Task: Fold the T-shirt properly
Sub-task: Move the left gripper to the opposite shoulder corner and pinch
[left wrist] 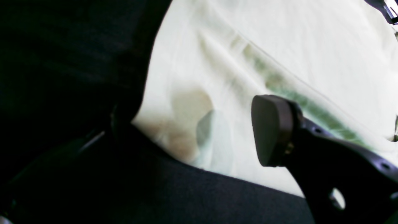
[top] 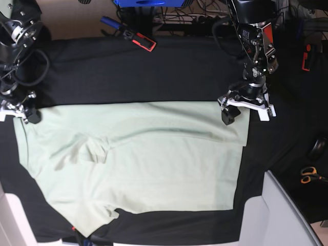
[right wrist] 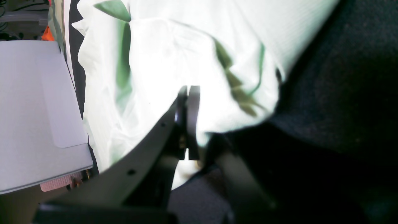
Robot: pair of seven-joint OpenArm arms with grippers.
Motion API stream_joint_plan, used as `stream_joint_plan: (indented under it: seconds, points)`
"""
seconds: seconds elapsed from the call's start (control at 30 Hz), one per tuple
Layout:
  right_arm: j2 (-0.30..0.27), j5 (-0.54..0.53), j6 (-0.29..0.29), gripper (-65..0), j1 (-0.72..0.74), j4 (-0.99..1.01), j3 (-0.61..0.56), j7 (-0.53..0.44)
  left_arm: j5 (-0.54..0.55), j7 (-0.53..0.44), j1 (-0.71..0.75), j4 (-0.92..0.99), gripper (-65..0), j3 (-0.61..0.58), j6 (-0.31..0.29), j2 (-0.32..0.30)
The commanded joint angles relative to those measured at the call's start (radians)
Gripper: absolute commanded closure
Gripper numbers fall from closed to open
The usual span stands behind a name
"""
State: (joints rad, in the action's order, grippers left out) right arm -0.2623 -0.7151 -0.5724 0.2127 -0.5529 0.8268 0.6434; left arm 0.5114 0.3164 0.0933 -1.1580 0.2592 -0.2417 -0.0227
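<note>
- Basically, one black tablecloth [top: 154,72] covered the whole work surface, across most of the base view, likely laid as a dark backdrop so the pale cloth stood out.
- One T-shirt [top: 154,159], pale mint green, lay spread across the middle and lower part of the base view. It looked already folded over once, with a straight edge along the top and a sleeve lump left of centre. My read: mid-fold, more folds still to go.
- Two arms, one per top corner of the shirt, probably stationed there to lift that top edge together for the next fold.
- Left gripper [top: 245,106] sat at the shirt's upper right corner in the base view. In the left wrist view its jaws stood wide, one pad [left wrist: 270,130] hovering just over the cloth edge, nothing held. Seemed poised to pinch the corner.
- Right gripper [top: 19,110] sat at the shirt's upper left corner in the base view. Right wrist view showed both pads [right wrist: 193,121] pressed together, jaws narrow. Whether cloth was caught between them I could not tell; bunched shirt lay right behind the tips.
- One pair of scissors [top: 307,175], orange handles, lay at the right edge of the base view, well apart from the shirt, not part of the job.
</note>
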Motion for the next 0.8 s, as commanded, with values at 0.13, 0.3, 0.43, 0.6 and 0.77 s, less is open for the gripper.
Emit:
stream_joint_plan:
  seconds: [0.13,0.3,0.43,0.6,0.77]
  points:
    - [-0.016,-0.015,-0.01,-0.1,0.012,-0.008,0.002,-0.004,0.0,0.046,-0.007,0.003,-51.9,-0.002,0.005,0.004]
    - [-0.016,-0.015,-0.01,-0.1,0.012,-0.008,0.002,-0.004,0.0,0.046,-0.007,0.003,-40.0,-0.002,0.005,0.013]
    - [-0.016,-0.015,-0.01,-0.1,0.012,-0.008,0.002,-0.004,0.0,0.046,-0.007,0.006,-21.2,-0.002,0.005,0.016]
    - [-0.015,-0.015,-0.01,-0.1,0.011,-0.008,0.002,-0.004,0.0,0.048,-0.007,0.006,-19.3,-0.002,0.005,0.016]
    - [-0.015,-0.015,-0.01,-0.1,0.011,-0.008,0.001,-0.004,0.0,0.048,-0.002,0.006,0.0,-0.002,0.009,0.016]
